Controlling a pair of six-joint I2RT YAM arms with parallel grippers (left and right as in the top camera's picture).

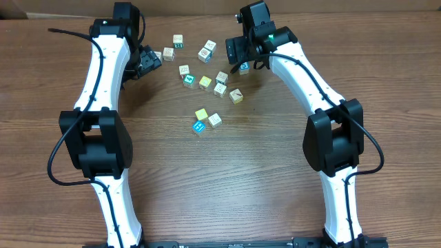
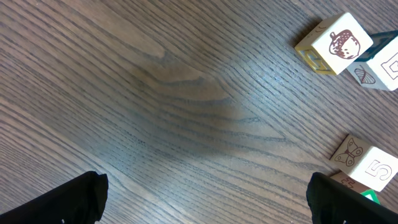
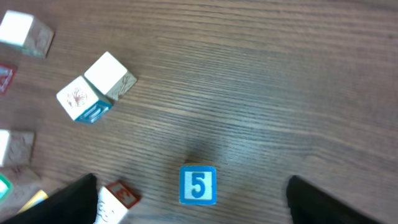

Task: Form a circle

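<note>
On the bench (image 1: 275, 207) we see no circle yet — the cubes (image 1: 220, 89) lie scattered on its far part, so almost all work is left. The left fingers (image 2: 68, 199) are spread over bare wood; the right fingers (image 3: 336, 202) are spread around the blue cube (image 3: 198, 185) — not touching.

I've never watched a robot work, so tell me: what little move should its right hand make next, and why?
Probably lower the right hand. Its fingers stand wide apart, with the blue 5 cube lying free on the table between them and touching neither, so it looks ready to grasp. The cubes lie scattered, so this one likely needs fetching.
</note>
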